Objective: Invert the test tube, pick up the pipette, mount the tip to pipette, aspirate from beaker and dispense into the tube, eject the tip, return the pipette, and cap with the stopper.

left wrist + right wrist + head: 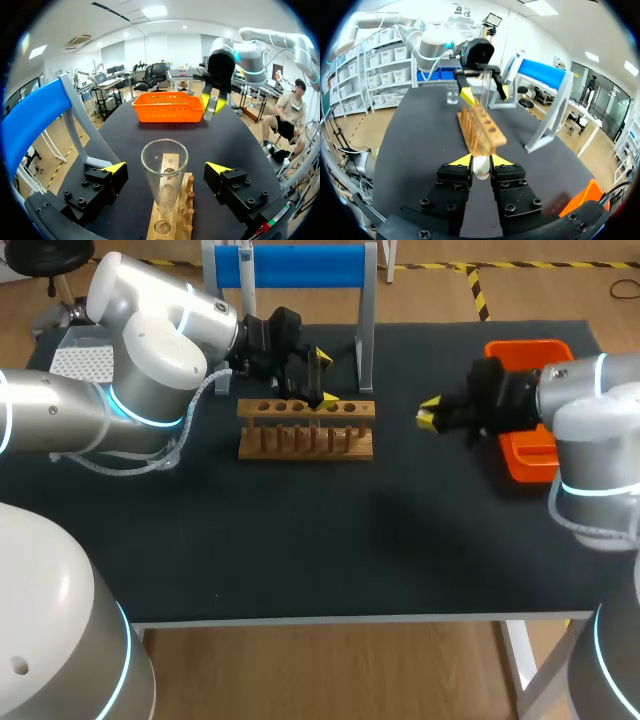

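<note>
Test tube (165,172) upright in the wooden rack (180,227), mouth up, right between the jaws of the left gripper (322,380), spread wide and clear of the glass on both sides. Over on the other side, right gripper (481,161) hanging over the dark tabletop (300,540), between rack and orange basket (528,348), jaws pinching a small white stopper (481,169). Small glass beaker (452,94) on the tabletop past the rack's far end, caught from the right wrist. Stand with a blue bar (300,265) just behind the rack
</note>
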Robot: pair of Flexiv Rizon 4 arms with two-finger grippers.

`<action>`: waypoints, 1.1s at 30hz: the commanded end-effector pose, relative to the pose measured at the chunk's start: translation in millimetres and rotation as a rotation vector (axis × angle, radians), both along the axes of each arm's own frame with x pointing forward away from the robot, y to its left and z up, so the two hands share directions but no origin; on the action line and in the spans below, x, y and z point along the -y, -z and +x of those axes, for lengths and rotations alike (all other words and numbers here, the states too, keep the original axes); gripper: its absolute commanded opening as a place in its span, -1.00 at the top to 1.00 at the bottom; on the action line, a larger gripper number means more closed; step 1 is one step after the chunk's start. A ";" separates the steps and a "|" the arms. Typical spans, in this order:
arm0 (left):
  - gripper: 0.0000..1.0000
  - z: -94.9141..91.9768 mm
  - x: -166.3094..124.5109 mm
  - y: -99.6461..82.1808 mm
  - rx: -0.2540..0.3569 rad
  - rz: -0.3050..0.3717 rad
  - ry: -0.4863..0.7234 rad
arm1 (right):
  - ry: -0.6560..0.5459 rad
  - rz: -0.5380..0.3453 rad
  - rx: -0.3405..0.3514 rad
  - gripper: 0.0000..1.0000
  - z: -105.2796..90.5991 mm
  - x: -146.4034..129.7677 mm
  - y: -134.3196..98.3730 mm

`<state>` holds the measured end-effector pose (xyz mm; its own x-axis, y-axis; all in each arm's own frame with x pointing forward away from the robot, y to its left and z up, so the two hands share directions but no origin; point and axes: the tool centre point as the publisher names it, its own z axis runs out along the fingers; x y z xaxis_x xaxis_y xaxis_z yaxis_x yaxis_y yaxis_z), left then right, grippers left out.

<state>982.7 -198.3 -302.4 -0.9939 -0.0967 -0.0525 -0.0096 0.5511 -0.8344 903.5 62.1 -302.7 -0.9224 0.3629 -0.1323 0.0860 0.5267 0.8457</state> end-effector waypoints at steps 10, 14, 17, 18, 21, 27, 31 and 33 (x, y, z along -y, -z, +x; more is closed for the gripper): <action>-1.00 0.4 0.7 0.0 -0.001 0.002 -0.001 | -0.077 -0.013 -0.029 1.00 10.9 -7.6 -20.8; -1.00 0.4 0.7 0.0 -0.001 0.002 -0.001 | -0.077 -0.013 -0.029 1.00 10.9 -7.6 -20.8; -1.00 0.4 0.7 0.0 -0.001 0.002 -0.001 | -0.077 -0.013 -0.029 1.00 10.9 -7.6 -20.8; -1.00 0.4 0.7 0.0 -0.001 0.002 -0.001 | -0.077 -0.013 -0.029 1.00 10.9 -7.6 -20.8; -1.00 0.4 0.7 0.0 -0.001 0.002 -0.001 | -0.077 -0.013 -0.029 1.00 10.9 -7.6 -20.8; -1.00 0.4 0.7 0.0 -0.001 0.002 -0.001 | -0.077 -0.013 -0.029 1.00 10.9 -7.6 -20.8; -1.00 0.4 0.7 0.0 -0.001 0.002 -0.001 | -0.116 -0.007 -0.028 1.00 18.9 -16.9 -30.9; -1.00 0.4 0.7 0.0 -0.001 0.002 -0.001 | -0.136 -0.015 -0.024 1.00 23.7 -22.6 -36.2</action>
